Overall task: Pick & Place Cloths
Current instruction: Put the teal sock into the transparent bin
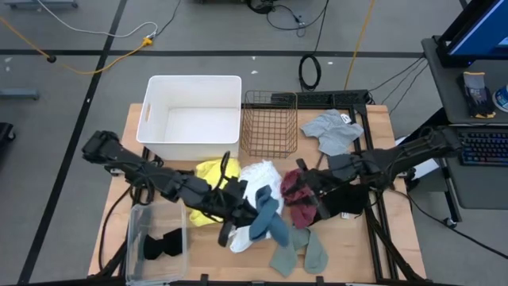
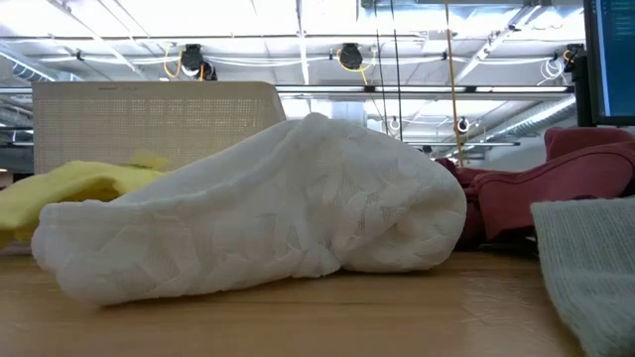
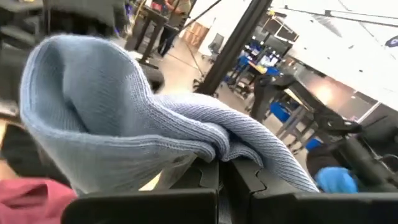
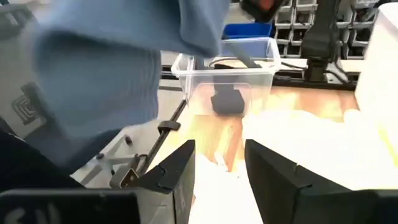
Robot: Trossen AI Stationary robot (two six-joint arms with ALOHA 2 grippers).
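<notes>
At the bottom centre of the left wrist view, the left gripper (image 3: 222, 177) is clamped on a blue-grey knitted cloth (image 3: 124, 124), its dark fingers (image 3: 199, 186) pressed together with the fabric folded over them and rising in a hump toward the upper left of the frame. A corner of maroon cloth (image 3: 31, 196) shows at the lower left.

From above, that left gripper (image 1: 248, 208) sits at lower centre with the blue-grey cloth (image 1: 267, 220) hanging off it, held high above the white cloth (image 1: 258, 181). Below it, at the bottom centre, lies a sage green cloth (image 1: 300, 251). At lower left a clear plastic container (image 1: 135, 246) holds a black cloth (image 1: 163, 242).

At the bottom of the right wrist view, the right gripper (image 4: 221, 168) has its fingers (image 4: 273, 171) parted with nothing between them, over the white cloth and bare wood. From above, this right gripper (image 1: 308, 184) is right of centre beside the maroon cloth (image 1: 298, 199).

Level with the table, the white cloth (image 2: 288, 213) fills mid-frame, a yellow cloth (image 2: 74, 188) at its left and the maroon cloth (image 2: 556, 183) at its right.

Farther back on the wooden table (image 1: 389, 238), the yellow cloth (image 1: 213, 171) lies just below the white plastic bin (image 1: 190, 115), with a wire basket (image 1: 269, 123) to the bin's right and a grey cloth (image 1: 333, 131) at upper right.
</notes>
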